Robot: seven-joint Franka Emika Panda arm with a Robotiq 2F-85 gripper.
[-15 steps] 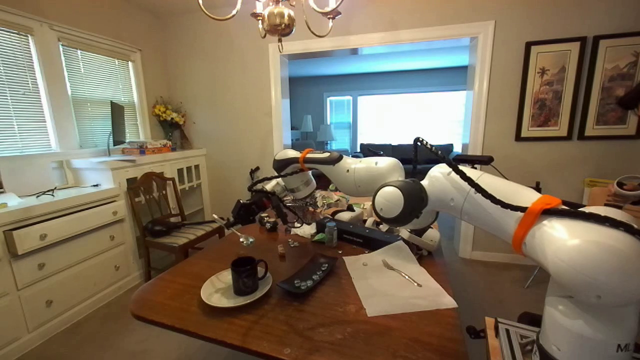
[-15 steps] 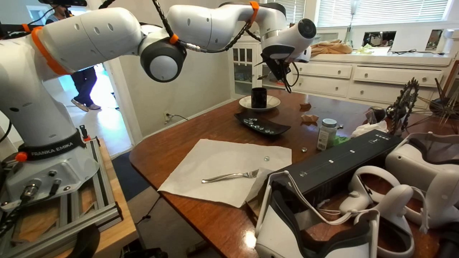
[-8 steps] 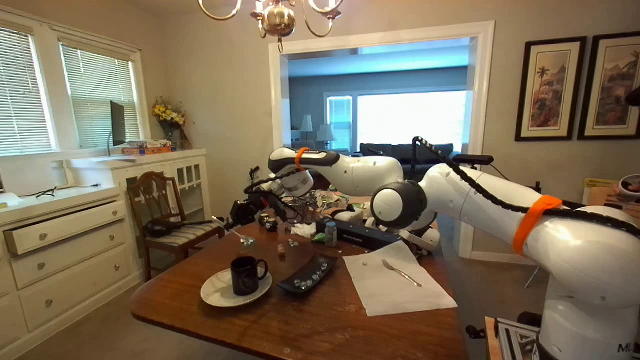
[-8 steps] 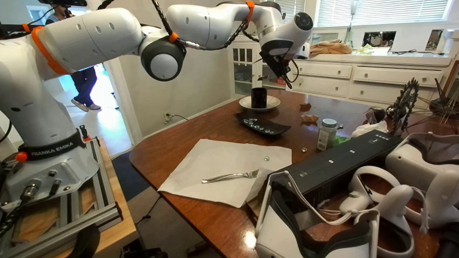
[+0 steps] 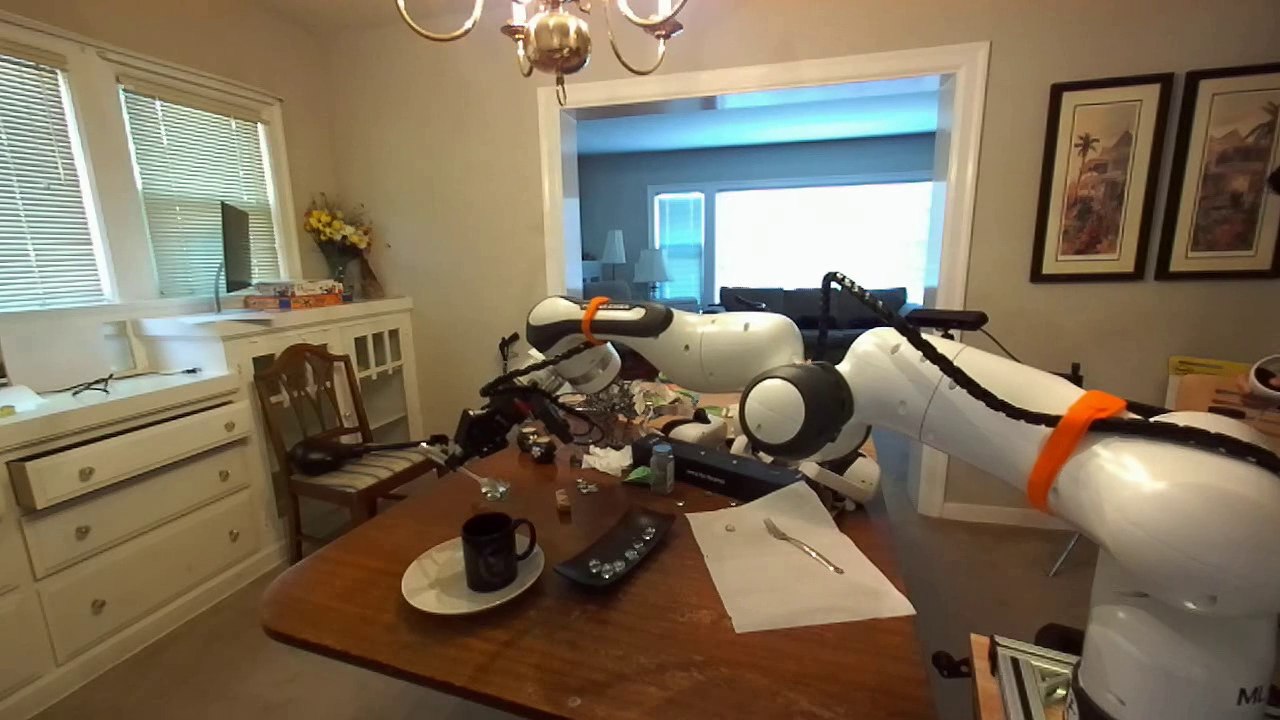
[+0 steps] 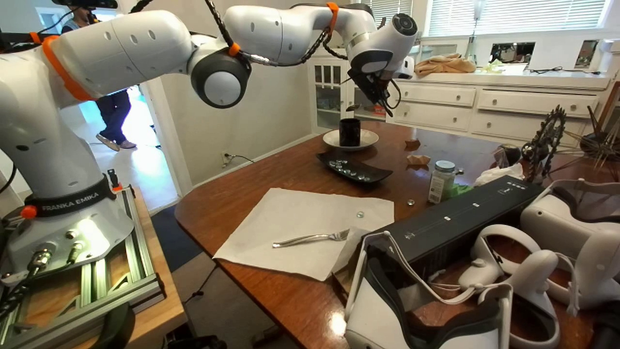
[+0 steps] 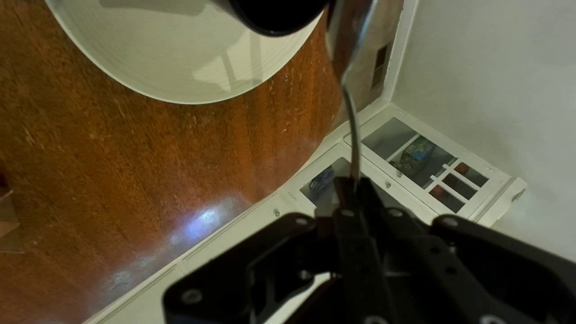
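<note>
One gripper [image 7: 354,185], narrow, closed on the handle of one spoon [image 7: 347,47]; the spoon's bowl ahead of the gripper; one black mug [image 6: 349,132] ahead of and below the gripper, near the bowl but apart from it, standing on one white plate [image 7: 180,67]. We note one change: the spoon has sunk slightly toward the mug; the work, we judge, gains nearness there, with the grip intact

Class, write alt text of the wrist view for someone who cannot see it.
A black gripper holds a metal spoon near a partly visible black mug on a white plate; a white glass-paned cabinet stands beyond the wooden table.
</note>
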